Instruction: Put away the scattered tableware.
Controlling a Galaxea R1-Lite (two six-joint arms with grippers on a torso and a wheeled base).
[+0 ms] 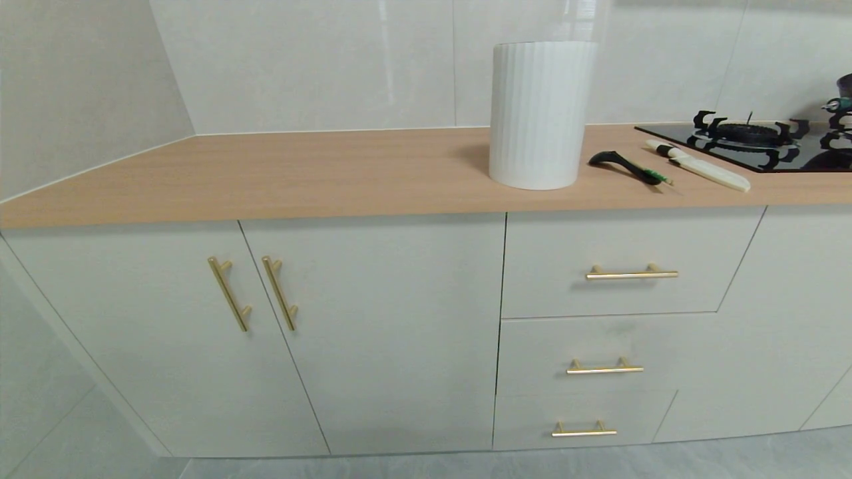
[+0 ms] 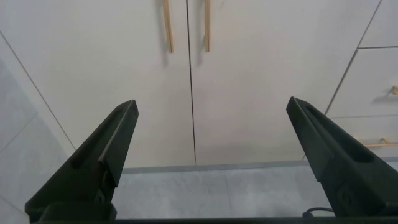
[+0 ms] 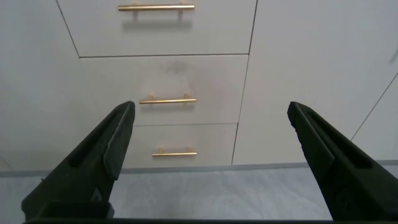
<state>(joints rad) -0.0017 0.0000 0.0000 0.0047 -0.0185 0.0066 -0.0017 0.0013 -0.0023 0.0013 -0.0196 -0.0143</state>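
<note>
L jaws, R jaws wide at doors (image 2: 249, 81), drawers (image 3: 186, 81); knife (image 1: 707, 170) on counter (image 1: 299, 173).

We're in a home kitchen here: a wood-look countertop (image 1: 299, 173) runs along glossy wall tiles (image 1: 319, 60), a black gas hob (image 1: 752, 136) with pan supports sits at its right end, a knife (image 1: 705, 166) and a peeler (image 1: 629, 166) lie near it, and below are pale cabinet doors (image 1: 373, 332) and drawers (image 1: 619, 293) with brass bar handles (image 1: 229, 293).
</note>
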